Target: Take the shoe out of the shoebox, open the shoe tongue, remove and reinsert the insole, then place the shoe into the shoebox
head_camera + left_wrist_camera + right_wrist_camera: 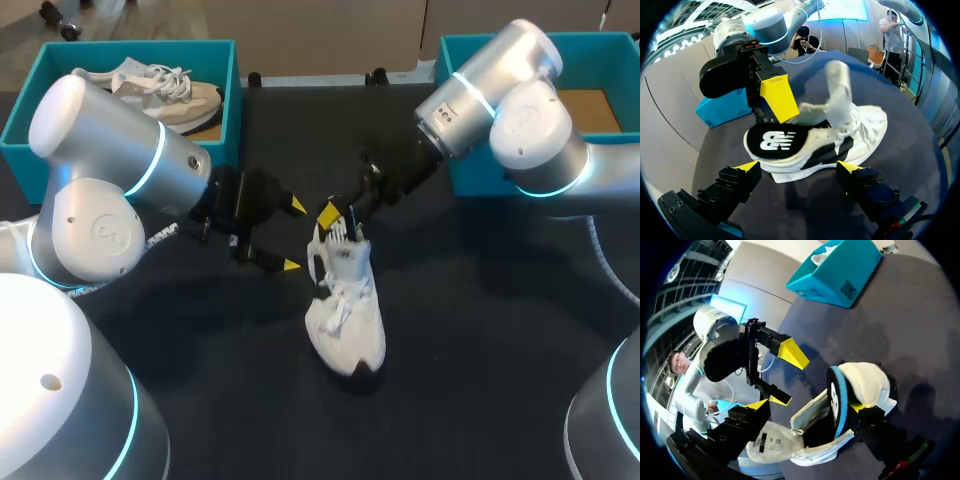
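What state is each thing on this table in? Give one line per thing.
shoe, out of its box, standing on the table
tongue, pulled open
insole, partly out, standing on edge in the shoe
left pincer, open, nothing held
right pincer, open, at the shoe's heel
right shoebox, open-topped
left shoebox, open-topped, holding a second shoe

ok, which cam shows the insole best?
Left wrist view: the black patch with the logo is the outer side of the shoe's heel, not the insole. Right wrist view catches it nearly edge-on, blue rim forward. Head view: cannot pick it out.
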Available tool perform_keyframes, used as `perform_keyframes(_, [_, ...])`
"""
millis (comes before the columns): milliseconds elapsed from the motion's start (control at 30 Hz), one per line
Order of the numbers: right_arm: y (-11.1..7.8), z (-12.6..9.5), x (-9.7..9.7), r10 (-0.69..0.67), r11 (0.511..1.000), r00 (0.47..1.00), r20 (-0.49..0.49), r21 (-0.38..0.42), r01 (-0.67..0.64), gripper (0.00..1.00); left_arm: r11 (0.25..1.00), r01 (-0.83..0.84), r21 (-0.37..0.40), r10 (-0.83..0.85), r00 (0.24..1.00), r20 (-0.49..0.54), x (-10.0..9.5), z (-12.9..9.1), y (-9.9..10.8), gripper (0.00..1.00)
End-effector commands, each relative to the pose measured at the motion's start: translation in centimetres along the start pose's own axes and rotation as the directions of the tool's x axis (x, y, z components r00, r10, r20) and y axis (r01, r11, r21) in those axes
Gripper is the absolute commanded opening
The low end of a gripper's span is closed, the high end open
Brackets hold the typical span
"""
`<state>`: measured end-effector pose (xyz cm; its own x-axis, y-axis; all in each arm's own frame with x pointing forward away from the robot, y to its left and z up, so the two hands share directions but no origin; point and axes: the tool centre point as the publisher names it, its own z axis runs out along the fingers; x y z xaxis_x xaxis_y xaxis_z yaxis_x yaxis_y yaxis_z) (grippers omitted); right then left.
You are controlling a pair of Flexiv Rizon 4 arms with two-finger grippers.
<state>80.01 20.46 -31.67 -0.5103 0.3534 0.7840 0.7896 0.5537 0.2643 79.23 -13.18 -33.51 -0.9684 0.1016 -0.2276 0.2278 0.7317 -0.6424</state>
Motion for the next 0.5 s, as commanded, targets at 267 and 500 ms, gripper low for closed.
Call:
perform_keyframes(267, [0.0, -0.2, 0.1, 0.007, 1.0, 1.0, 0.01, -0.016, -0.007, 0.96, 1.0, 0.001, -0.006, -0.001, 1.0, 0.0, 0.0, 0.0, -0.1, 1.0])
perform_keyframes(500, [0.5, -1.2, 0.8, 0.016, 0.999, 0.999, 0.041, -0.047, -0.014, 0.98, 1.0, 0.001, -0.006, -0.001, 1.0, 0.0, 0.0, 0.0, -0.1, 1.0])
